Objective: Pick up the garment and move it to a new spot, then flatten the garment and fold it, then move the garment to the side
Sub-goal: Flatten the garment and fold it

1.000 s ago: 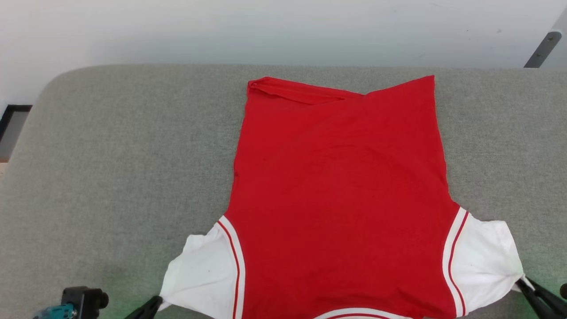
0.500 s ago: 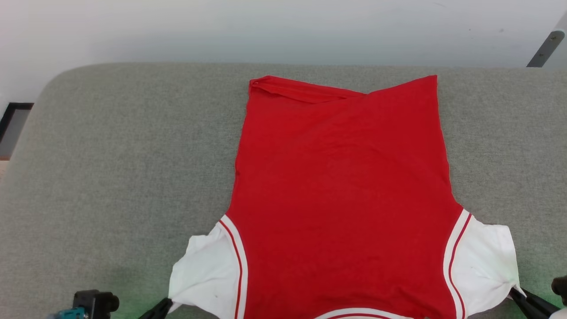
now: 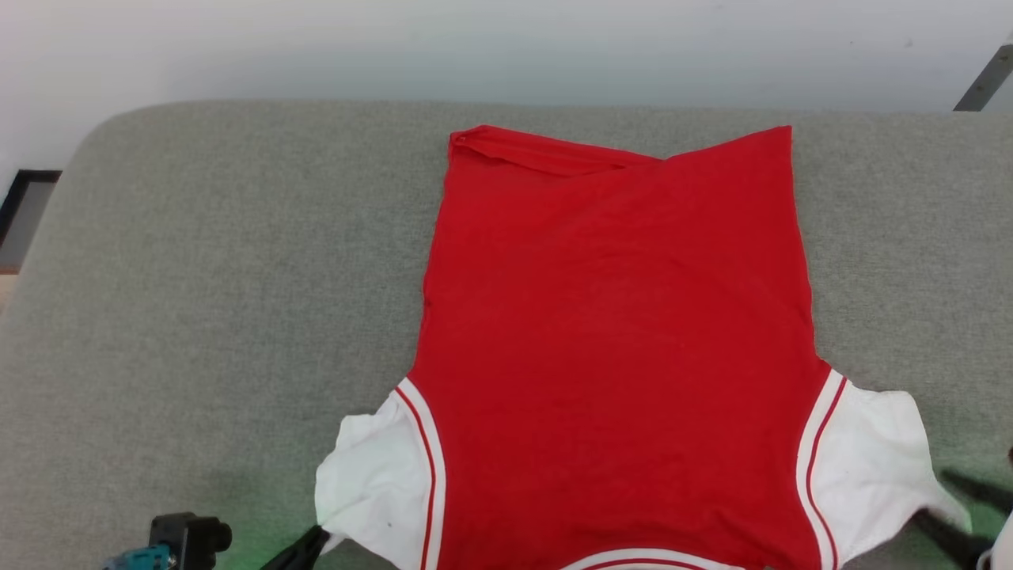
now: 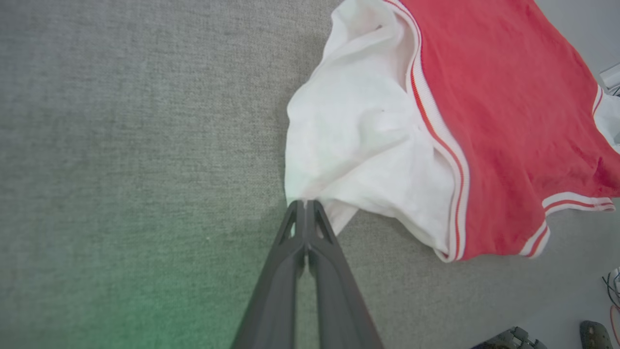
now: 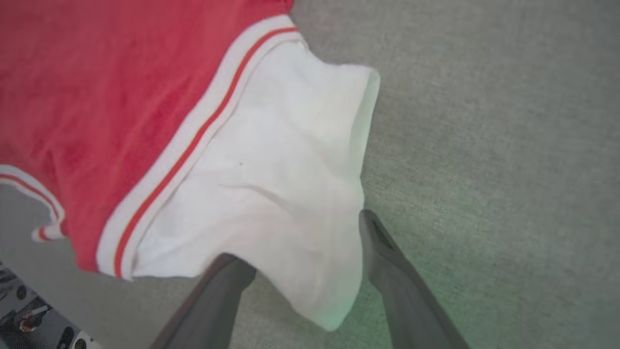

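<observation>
The garment [image 3: 617, 340] lies spread on the grey padded surface [image 3: 237, 277], plain red side up, with its hem at the far side and its white sleeves near me. No letters show. My left gripper [image 3: 305, 548] is shut on the tip of the left white sleeve [image 4: 358, 140]; in the left wrist view its fingertips [image 4: 305, 208] pinch the cloth's corner. My right gripper [image 5: 300, 242] stands open, fingers spread wide, and the right white sleeve [image 5: 271, 194] droops loosely between them. In the head view the right gripper [image 3: 961, 511] is a blurred dark shape at the sleeve's tip.
The padded surface has a rounded far-left corner [image 3: 111, 127] and ends at a pale wall. A grey metal strut [image 3: 981, 79] leans at the top right. A dark device with a teal part [image 3: 182, 542] sits at the lower left. Bare grey padding flanks the garment.
My right gripper has opened and let go of the right sleeve, which now hangs slack. My left gripper moved rightward, still gripping, bunching the left sleeve. The head view shifted slightly.
</observation>
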### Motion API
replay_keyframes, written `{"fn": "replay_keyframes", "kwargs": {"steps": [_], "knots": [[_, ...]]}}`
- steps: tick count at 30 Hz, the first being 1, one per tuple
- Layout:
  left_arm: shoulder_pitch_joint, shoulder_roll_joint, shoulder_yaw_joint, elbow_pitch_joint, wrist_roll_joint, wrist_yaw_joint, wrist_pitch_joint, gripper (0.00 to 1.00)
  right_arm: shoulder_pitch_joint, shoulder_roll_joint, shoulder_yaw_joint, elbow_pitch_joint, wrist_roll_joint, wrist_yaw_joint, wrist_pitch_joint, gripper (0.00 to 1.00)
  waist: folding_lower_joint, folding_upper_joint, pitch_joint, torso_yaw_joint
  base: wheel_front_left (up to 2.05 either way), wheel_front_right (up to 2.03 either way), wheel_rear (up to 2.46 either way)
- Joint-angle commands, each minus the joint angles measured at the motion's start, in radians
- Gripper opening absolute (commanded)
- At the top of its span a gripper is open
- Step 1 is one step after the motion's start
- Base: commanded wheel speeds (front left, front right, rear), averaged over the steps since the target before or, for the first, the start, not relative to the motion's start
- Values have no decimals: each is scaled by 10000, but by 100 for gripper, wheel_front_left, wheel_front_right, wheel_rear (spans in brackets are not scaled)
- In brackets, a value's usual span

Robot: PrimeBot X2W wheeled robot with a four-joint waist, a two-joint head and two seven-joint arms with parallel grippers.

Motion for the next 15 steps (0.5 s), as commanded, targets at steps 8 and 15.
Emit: {"fn": "replay_keyframes", "kwargs": {"steps": [8,15], "knots": [[-417,-287,72,-101,343,-94,32,0,-1366,510,-1890,-732,254,-10,1415,100,0,0,548,235,0,0,0],[-1204,-692,-39,-60,742,-354,212,0,-4210,1541,-2252,265,-539,-8,2764,100,0,0,1265,799,0,0,0]]}}
